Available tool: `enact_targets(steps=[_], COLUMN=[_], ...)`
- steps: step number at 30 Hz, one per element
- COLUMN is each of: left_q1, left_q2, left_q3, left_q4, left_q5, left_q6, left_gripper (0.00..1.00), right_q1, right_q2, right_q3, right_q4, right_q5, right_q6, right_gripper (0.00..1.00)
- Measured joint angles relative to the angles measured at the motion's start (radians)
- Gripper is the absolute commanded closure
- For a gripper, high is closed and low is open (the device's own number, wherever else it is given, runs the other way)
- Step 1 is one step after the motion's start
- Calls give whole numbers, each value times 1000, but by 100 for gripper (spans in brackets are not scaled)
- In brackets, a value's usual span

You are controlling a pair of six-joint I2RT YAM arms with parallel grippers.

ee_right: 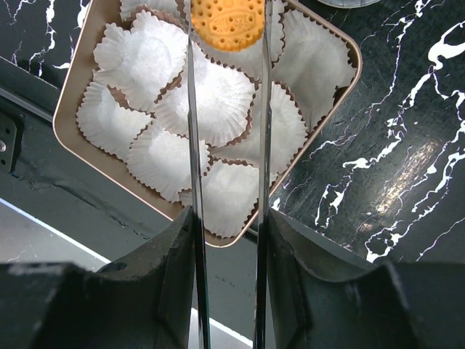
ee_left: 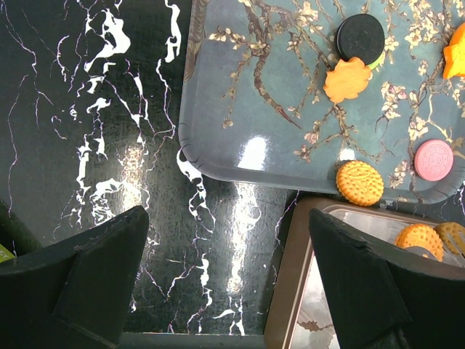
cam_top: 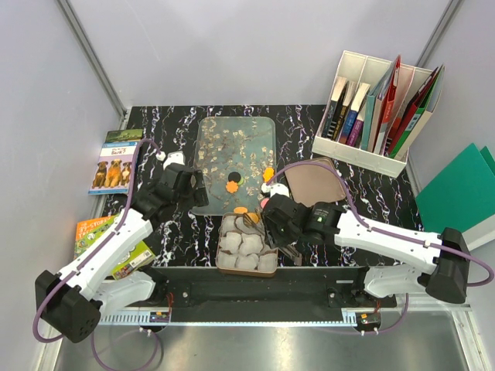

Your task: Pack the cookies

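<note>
Metal tongs (ee_right: 192, 145) sit between the jaws of my right gripper (ee_right: 229, 233), which is shut on them. Their tips pinch a round orange cookie (ee_right: 227, 22) over the white paper cups (ee_right: 142, 58) in the tan tin (ee_right: 73, 94). On the blossom tray (ee_left: 247, 109) lie a black cookie (ee_left: 360, 36), an orange flower cookie (ee_left: 347, 80), a pink one (ee_left: 434, 159) and a round orange one (ee_left: 359, 182). No cookies lie in the tin (ee_left: 287, 283). My left gripper (ee_left: 229, 276) is open and empty over the marble table, beside the tray's corner and the tin's left rim.
The tin (cam_top: 246, 251) stands at the near edge between both arms, with the tray (cam_top: 236, 143) behind it. A brown lid (cam_top: 317, 189) lies right of the tray. A white book organiser (cam_top: 379, 112) stands back right. Books (cam_top: 116, 162) lie at the left edge and a green folder (cam_top: 456, 189) far right.
</note>
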Motion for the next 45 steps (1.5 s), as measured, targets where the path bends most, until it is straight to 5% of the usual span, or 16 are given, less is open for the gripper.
enact_targets(steps=[4,17,27,45], left_q1=[0,0,0,0], left_q2=[0,0,-2,-11], left_q3=[0,0,0,0], left_q4=[0,0,0,0], left_q5=[0,0,1,1], left_q6=[0,0,0,0], left_gripper=[5,5,5,6], right_q1=[1,18,39,55], right_q2=[14,18,18,13], right_q3=[0,2,17,81], right_q4=[5,1,-2,-37], right_q5=[-1,1,3,80], right_q6=[3,25,38,34], right_gripper=[69,63,45,39])
